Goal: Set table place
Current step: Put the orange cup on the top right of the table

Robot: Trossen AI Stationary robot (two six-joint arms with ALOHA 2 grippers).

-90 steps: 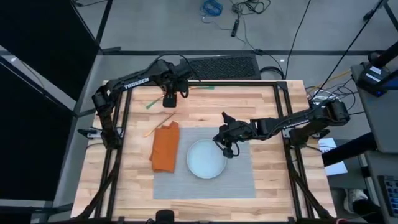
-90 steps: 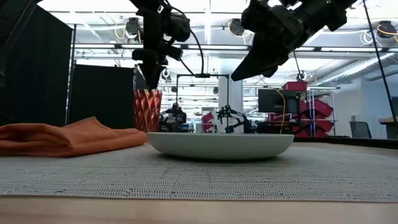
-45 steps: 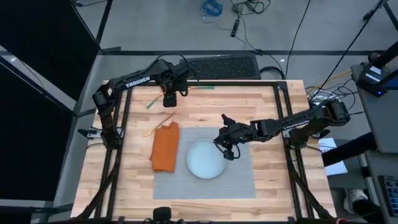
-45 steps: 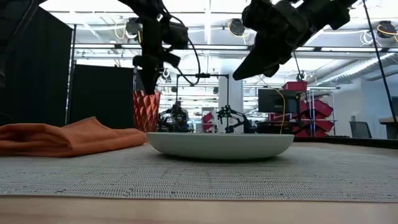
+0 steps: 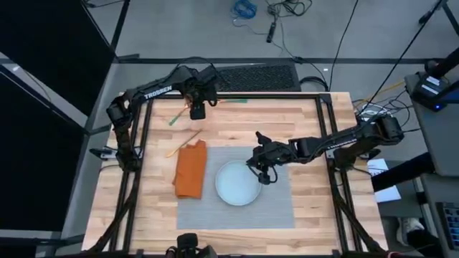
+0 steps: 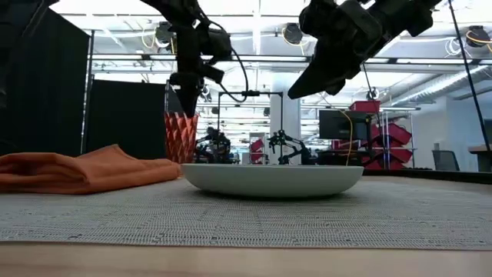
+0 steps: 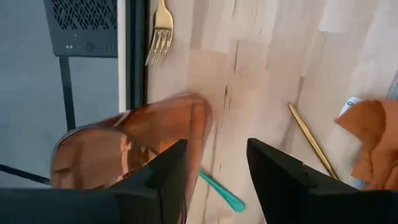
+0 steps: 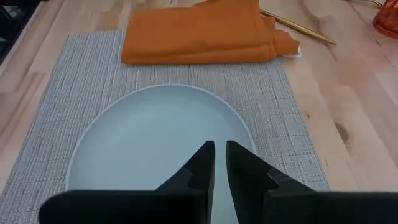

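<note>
Now holds the left gripper (image 7: 214, 149) over the far left part of the counter (image 5: 301, 122), at an orange faceted glass (image 7: 130, 146) standing upright near the black frame. Keeps its fingers apart, one finger (image 7: 163, 180) in front of the glass's near wall; cannot tell whether touching it. Shows, in the left wrist view, a gold fork (image 7: 160, 34), a teal-handled utensil (image 7: 222, 194) and a slim gold utensil (image 7: 312, 142) lying on the bare wood around the glass.

Hangs the right gripper (image 8: 219, 149) above the far right rim of the pale plate (image 5: 237, 183), clear of it, with the fingers drawn almost together and nothing between them.

Finds the grey woven placemat (image 5: 276, 204) lying flat on the near middle of the counter. Carries the plate roughly at its middle. Has the folded orange napkin (image 5: 190, 169) beside the plate, resting across the placemat's left edge and partly on the wood.
</note>
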